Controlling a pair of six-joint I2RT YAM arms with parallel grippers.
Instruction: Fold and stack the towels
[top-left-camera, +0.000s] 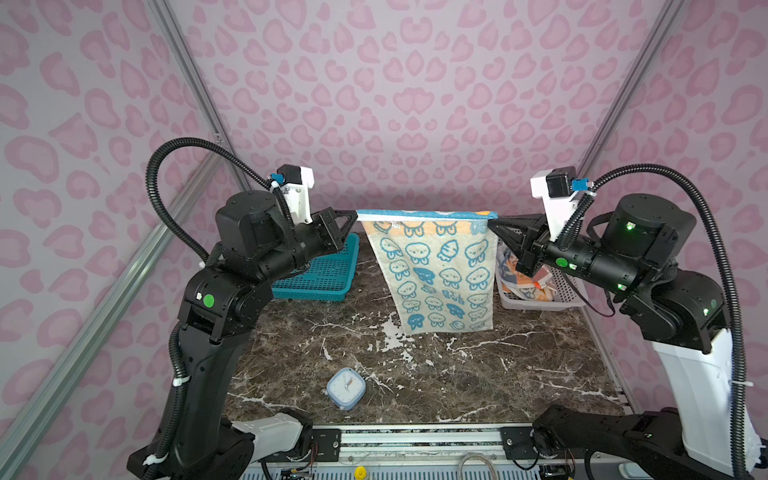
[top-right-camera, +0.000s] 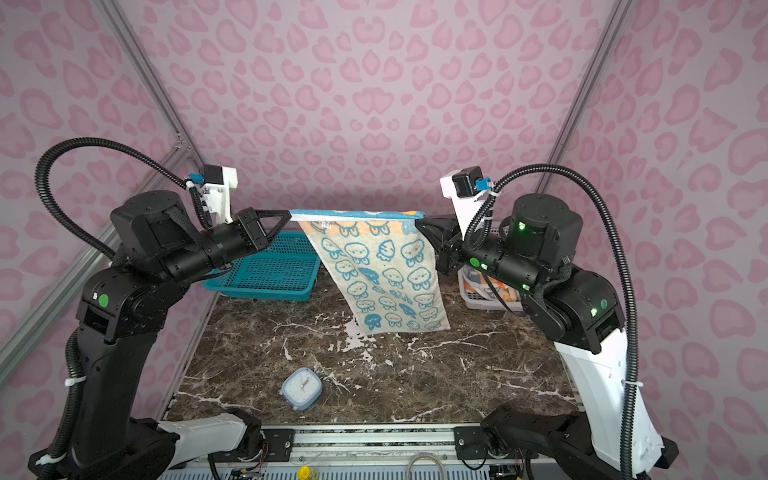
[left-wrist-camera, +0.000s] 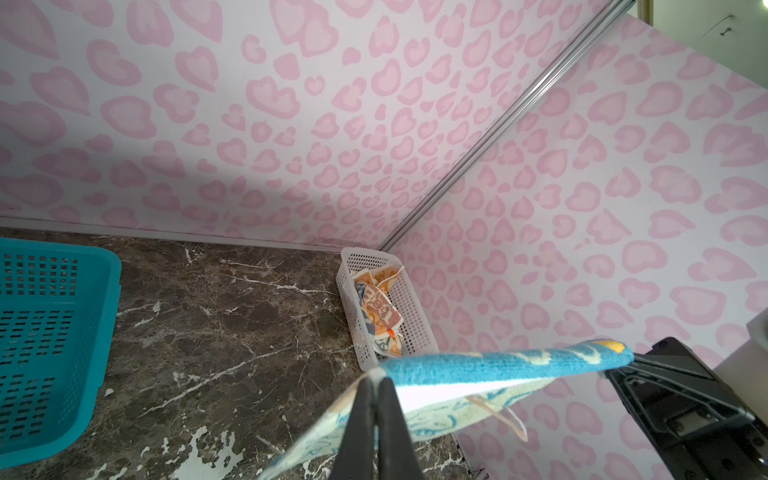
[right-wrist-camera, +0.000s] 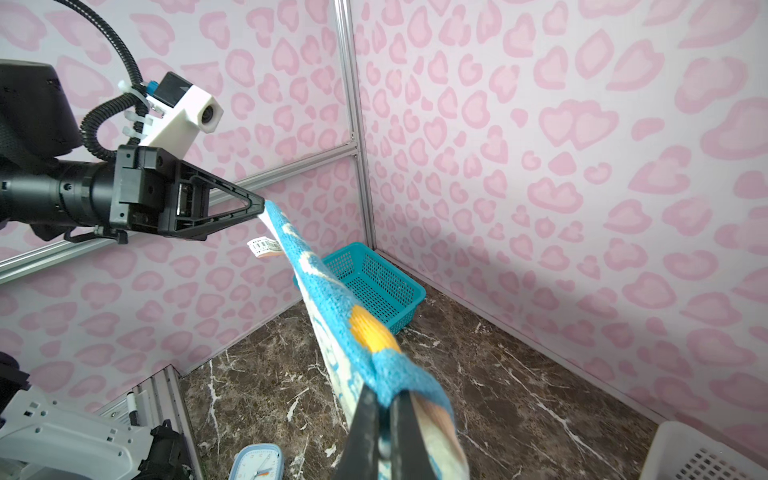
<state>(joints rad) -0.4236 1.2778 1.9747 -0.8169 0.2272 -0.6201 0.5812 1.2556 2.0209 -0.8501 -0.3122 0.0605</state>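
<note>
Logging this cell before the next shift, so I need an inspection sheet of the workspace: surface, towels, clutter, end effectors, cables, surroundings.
Surface: dark marble table, white scuffs near the middle.
Job's things: blue towel hangs spread in the air; crumpled towels lie in the white basket; teal basket holds nothing seen.
Clutter: small clock near the front edge.
End effectors: left end effector and right end effector each shut on a top corner of the blue towel.
Cables: black hoses arch on both sides; grey cable loop at the front rail.
Surroundings: pink heart-print walls, metal frame rails.
</note>
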